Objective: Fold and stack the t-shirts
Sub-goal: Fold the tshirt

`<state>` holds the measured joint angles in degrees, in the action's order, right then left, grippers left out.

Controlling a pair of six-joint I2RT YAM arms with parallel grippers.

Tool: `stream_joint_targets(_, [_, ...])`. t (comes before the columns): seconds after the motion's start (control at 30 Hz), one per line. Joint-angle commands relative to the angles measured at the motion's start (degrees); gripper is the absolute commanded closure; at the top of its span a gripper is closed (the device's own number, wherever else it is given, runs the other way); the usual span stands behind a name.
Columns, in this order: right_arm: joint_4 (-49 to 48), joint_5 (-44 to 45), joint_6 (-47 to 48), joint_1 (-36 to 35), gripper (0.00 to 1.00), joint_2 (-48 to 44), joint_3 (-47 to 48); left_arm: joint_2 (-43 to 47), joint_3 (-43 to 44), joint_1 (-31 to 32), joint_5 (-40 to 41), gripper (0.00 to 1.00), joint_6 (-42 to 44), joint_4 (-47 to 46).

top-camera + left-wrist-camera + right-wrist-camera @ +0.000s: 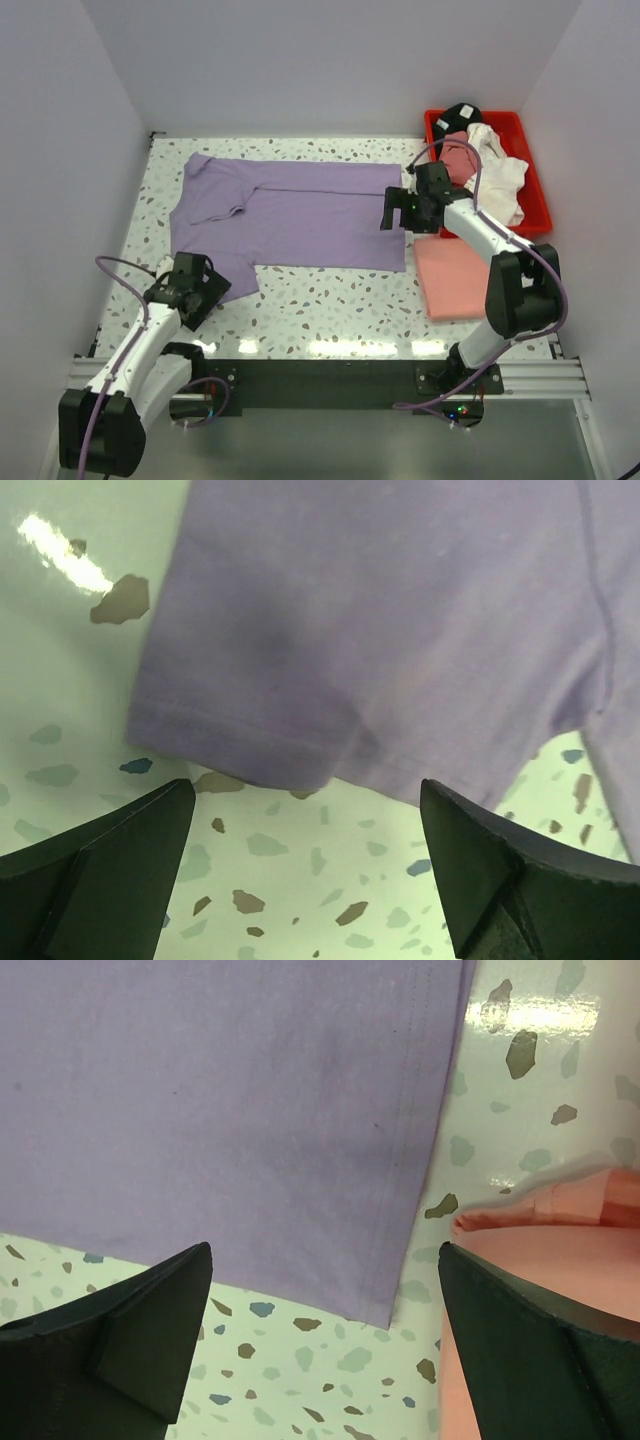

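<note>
A lavender-purple t-shirt [290, 210] lies spread flat across the table, collar end to the left. My left gripper [205, 290] hovers open just short of its near sleeve [380, 630], with bare table between the fingers [110, 870]. My right gripper [392, 210] stands open over the shirt's right hem corner [300, 1130], nothing held. A folded salmon-pink t-shirt [455, 275] lies to the right; its edge [530, 1270] shows by my right finger. Dusty-rose [460, 160], white [500, 170] and black [462, 115] shirts sit heaped in the bin.
The red plastic bin [540, 200] stands at the back right corner. White walls close in the speckled table [330, 300] on the left, back and right. The arm bases sit on the black rail at the near edge.
</note>
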<state>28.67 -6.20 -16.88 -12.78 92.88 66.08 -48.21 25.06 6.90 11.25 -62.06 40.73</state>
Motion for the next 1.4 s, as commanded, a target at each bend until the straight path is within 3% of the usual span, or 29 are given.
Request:
stream_joint_targets(0.0, [-1.59, -0.75, 0.54, -0.06, 0.01, -2.79, -0.43, -0.22, -3.26, 0.22, -0.25, 0.00, -3.94, -3.63])
stream_joint_targets(0.23, [-2.39, -0.92, 0.80, -0.06, 0.01, -2.71, -1.13, -2.33, -3.26, 0.22, 4.66, 0.05, -6.32, -8.56])
stream_joint_targets(0.4, [-2.39, -0.31, 0.71, -0.06, 0.01, -3.14, -2.36, -8.92, -2.03, 0.31, 6.95, 0.15, -7.11, -11.02])
stream_joint_targets(0.5, [-2.47, 0.13, 0.45, -0.14, 0.01, -4.11, -3.85, -10.77, -1.59, 0.22, 7.12, 0.26, -7.11, -11.90])
stream_joint_targets(0.73, [-2.65, 6.01, -1.22, -5.31, 0.01, -6.48, -7.37, -8.93, -2.29, 0.22, 7.04, 0.70, -6.84, -11.73])
stream_joint_targets(0.83, [-2.56, 9.18, -1.31, -8.31, 0.01, -7.36, -8.42, -7.78, -2.65, 0.31, 6.95, 0.84, -6.67, -10.94])
stream_joint_targets(1.0, [-1.33, 9.80, 0.00, -9.98, 0.05, -7.98, -10.80, -5.85, -2.03, 0.22, 8.09, 0.99, -6.23, -9.18])
stream_joint_targets(1.23, [1.48, 11.99, 3.08, -11.48, 0.14, -6.49, -12.47, -4.62, -0.45, 0.14, 8.71, 1.00, -5.35, -8.74])
stream_joint_targets(1.37, [1.13, 11.12, 4.05, -11.75, 0.25, -4.82, -12.12, -4.97, 0.25, 0.14, 9.23, 1.00, -5.44, -8.13])
